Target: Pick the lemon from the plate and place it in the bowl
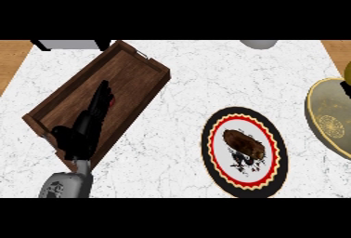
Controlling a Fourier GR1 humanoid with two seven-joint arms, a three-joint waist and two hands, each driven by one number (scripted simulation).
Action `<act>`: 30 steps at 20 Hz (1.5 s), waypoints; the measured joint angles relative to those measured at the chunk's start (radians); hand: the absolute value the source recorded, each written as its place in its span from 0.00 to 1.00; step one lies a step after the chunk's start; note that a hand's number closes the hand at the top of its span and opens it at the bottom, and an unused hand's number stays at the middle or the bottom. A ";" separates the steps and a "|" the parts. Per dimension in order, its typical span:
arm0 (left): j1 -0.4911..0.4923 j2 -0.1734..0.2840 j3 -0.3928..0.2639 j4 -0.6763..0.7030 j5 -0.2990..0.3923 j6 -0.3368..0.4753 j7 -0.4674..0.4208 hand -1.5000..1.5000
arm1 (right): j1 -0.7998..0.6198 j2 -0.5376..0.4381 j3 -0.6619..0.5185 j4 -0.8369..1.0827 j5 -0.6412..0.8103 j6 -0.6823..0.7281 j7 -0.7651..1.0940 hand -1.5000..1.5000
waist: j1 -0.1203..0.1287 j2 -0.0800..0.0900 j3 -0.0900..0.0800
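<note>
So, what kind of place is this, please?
Probably a kitchen counter: a white marble top carries a patterned plate with a brown food item, a wooden tray, and a bowl.

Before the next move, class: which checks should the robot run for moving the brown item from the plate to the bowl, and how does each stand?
1. Brown item lies on plate: ok.
2. Item looks like a lemon: not ok, it is brown.
3. Bowl fully in view: not ok, cut by the right edge.
4. Left hand near item: not ok, it is over the wooden tray.
5. Left hand open: ok, fingers straight.
6. Right hand visible: only just, a fingertip at the right edge.
</note>
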 measured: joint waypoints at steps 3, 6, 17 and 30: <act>0.012 0.008 0.003 -0.021 0.006 -0.010 0.013 0.50 | 0.023 -0.022 -0.030 0.114 0.012 -0.068 -0.088 1.00 | 0.002 0.000 0.000; 0.002 -0.002 -0.005 -0.016 -0.007 0.000 0.016 0.50 | 0.032 -0.048 -0.052 0.225 0.020 -0.123 -0.166 1.00 | 0.001 0.000 0.000; 0.005 0.006 0.006 -0.021 0.004 -0.017 0.019 0.50 | 0.038 -0.096 -0.165 0.639 -0.120 -0.146 -0.412 0.00 | 0.003 0.001 0.001; 0.009 0.006 0.020 0.001 0.005 -0.019 -0.003 0.50 | 0.014 -0.094 -0.297 0.728 -0.374 -0.145 -0.692 0.00 | -0.005 -0.003 0.000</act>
